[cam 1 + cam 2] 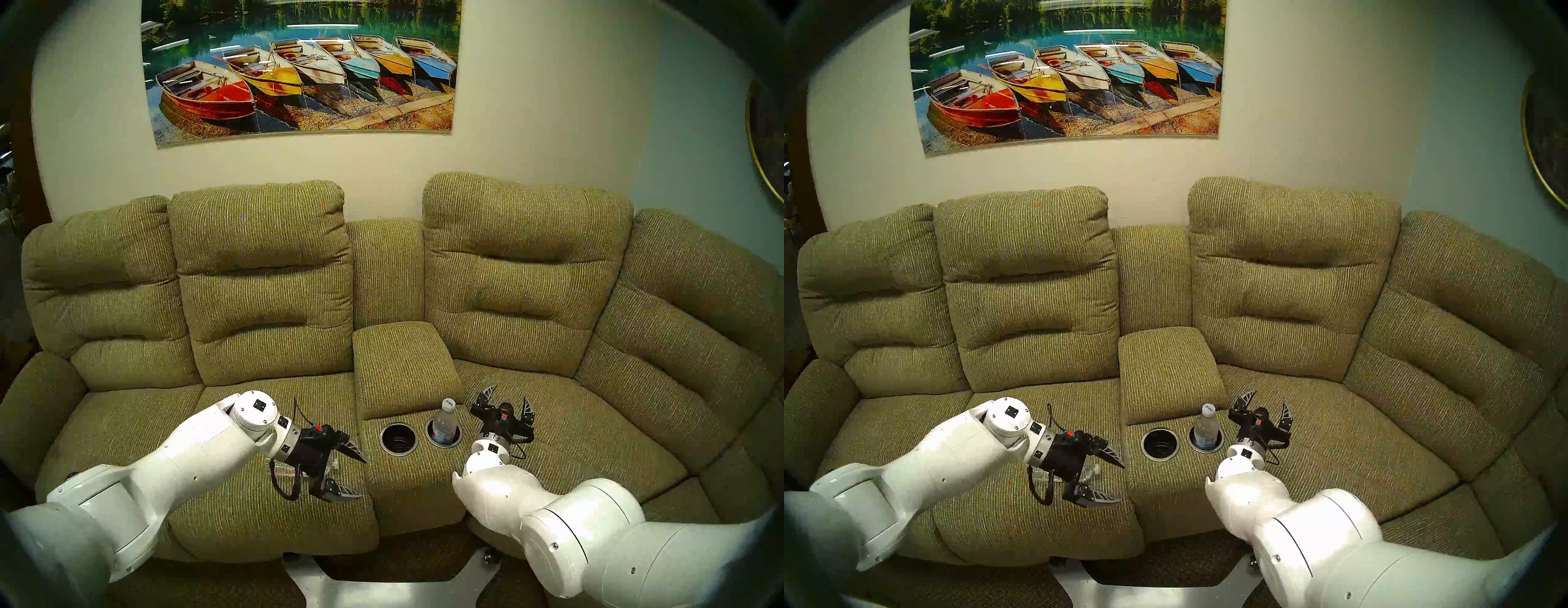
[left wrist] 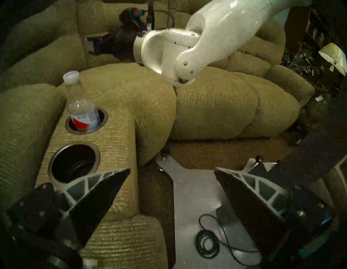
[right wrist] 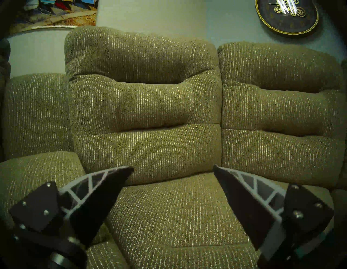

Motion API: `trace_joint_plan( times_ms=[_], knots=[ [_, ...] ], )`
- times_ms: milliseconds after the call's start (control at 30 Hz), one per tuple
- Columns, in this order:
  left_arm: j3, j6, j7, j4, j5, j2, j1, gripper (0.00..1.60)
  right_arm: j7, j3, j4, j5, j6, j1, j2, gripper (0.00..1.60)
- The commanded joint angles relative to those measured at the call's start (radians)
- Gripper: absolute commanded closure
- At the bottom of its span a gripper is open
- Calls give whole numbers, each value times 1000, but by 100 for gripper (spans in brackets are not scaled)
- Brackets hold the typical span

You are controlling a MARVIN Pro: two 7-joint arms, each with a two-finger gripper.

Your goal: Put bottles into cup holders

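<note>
A clear bottle [image 1: 444,418] with a white cap stands upright in the right cup holder [image 1: 457,437] of the sofa's centre console; the left wrist view shows its red-white-blue label [image 2: 82,112]. The left cup holder [image 1: 399,439] [image 2: 74,163] is empty. A second clear bottle [image 1: 279,469] lies on its side on the left seat, mostly hidden under my left gripper [image 1: 362,477]. That gripper hovers open just left of the console, holding nothing. My right gripper [image 1: 509,395] [image 3: 173,168] is open and empty, over the seat just right of the standing bottle.
The olive fabric sofa [image 1: 263,297] fills the view, with the padded armrest lid [image 1: 403,361] behind the holders. My base plate [image 1: 382,590] and a coiled black cable [image 2: 206,244] lie on the floor in front.
</note>
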Motion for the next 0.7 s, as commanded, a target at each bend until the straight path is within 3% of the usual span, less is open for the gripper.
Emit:
trace_joint_plan(
  times_ms=[0,433,500,600,667],
  knots=[
    [0,110,49,-1,70,81,-65,0,-4,-7,-15,-9,-31,9,-3,0],
    [94,385,305,-6,297,48,-59,0,-33,-18,-14,-38,-93,2,-2,0],
    [100,381,314,2,307,47,-58,0,-34,-19,-14,-40,-96,2,-2,0],
    [125,484,372,-1,351,37,-48,0,-46,-23,-11,-49,-102,1,-2,0],
    [126,499,405,12,358,29,-34,0,-52,-25,-9,-54,-102,1,-3,0]
  ],
)
